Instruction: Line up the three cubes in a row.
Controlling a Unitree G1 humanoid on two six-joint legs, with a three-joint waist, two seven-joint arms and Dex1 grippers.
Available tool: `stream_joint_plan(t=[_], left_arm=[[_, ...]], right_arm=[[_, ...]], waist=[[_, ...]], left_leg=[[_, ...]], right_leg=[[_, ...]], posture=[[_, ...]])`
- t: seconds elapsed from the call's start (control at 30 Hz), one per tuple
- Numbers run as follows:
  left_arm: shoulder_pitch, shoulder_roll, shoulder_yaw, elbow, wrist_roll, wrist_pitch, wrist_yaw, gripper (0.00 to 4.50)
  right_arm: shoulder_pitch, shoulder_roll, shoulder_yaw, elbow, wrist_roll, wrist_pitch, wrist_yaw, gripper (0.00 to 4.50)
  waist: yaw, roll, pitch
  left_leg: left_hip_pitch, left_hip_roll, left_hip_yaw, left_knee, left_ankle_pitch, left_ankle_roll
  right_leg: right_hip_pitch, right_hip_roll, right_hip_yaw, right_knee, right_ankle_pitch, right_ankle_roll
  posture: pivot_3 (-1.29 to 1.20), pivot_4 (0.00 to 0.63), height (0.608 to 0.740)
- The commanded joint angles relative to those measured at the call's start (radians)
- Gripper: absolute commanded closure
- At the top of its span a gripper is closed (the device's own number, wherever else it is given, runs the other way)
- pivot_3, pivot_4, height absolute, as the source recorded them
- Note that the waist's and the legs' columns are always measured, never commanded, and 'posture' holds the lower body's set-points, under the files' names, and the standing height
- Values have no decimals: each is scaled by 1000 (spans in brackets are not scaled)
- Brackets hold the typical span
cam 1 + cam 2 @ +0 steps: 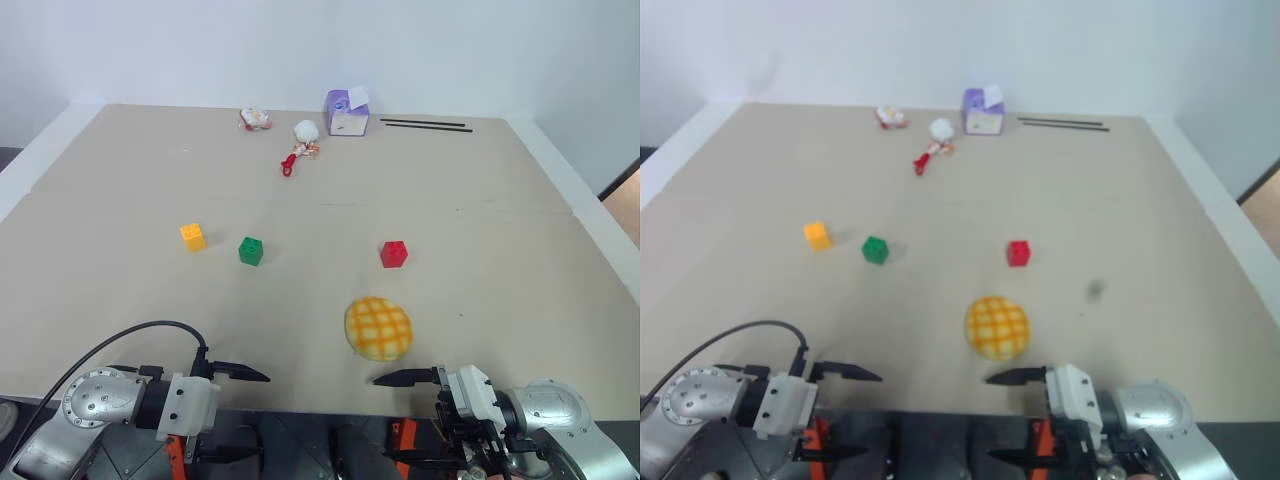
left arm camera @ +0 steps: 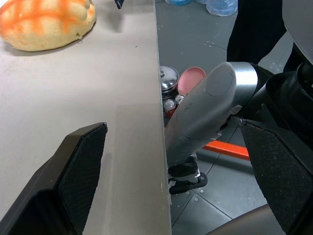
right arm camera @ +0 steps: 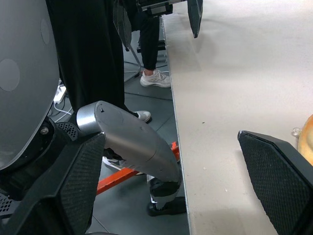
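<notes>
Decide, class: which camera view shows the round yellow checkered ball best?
The left eye view: the ball sits whole on the table, its checkered top plain, near the red cube. The right eye view shows the same. The left wrist view catches part of it at close range; the right wrist view shows a mere sliver at the picture's edge.

On the beige table [image 1: 480, 200], the yellow-orange cube [image 1: 193, 236] and green cube [image 1: 251, 250] sit near each other left of centre, the red cube [image 1: 394, 253] well apart to their right. A yellow checkered ball [image 1: 379, 328] lies nearer the front edge. The left gripper [image 1: 236, 412] and right gripper [image 1: 402, 418] hang open at that edge, fingers pointing toward each other. A purple-and-white box [image 1: 346, 113] stands by the far edge.
</notes>
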Motion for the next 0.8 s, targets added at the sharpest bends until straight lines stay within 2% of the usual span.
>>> stream_joint_plan(t=[0.03, 0.5, 0.63, 0.73, 0.8], left_arm=[[3, 11, -2, -21, 3, -29, -12, 28], [27, 24, 20, 33, -31, -86, -38, 28], [-48, 33, 78, 45, -107, 15, -9, 28], [-195, 19, 127, 66, -188, 174, 67, 28], [-281, 6, 140, 73, -228, 269, 112, 28]], right_arm=[[-5, 2, 9, 44, -2, -53, 42, 0], [-13, -27, -12, 99, 39, -84, 109, 0], [-50, -39, -73, 29, 166, 41, 64, 0], [-128, -35, -124, -44, 239, 156, -51, 0], [-160, -18, -117, -89, 220, 218, -146, 0]], waist=[[0, 0, 0], [0, 0, 0], [0, 0, 0], [1, 0, 0], [1, 0, 0]], left_leg=[[0, 0, 0, 0, 0, 0], [4, 0, 1, 1, 0, 0], [4, 0, 1, 2, 0, 0], [4, 1, 1, 4, 1, 1], [3, 3, 2, 6, 1, 1]], right_leg=[[0, 0, 0, 0, 0, 0], [3, 0, 1, 2, 0, 0], [3, 0, 1, 3, 1, 0], [4, 1, 0, 4, 2, 1], [4, 2, 0, 5, 3, 1]], posture=[[0, 150, 740], [0, 150, 740], [0, 150, 740], [0, 150, 740], [0, 150, 740]])
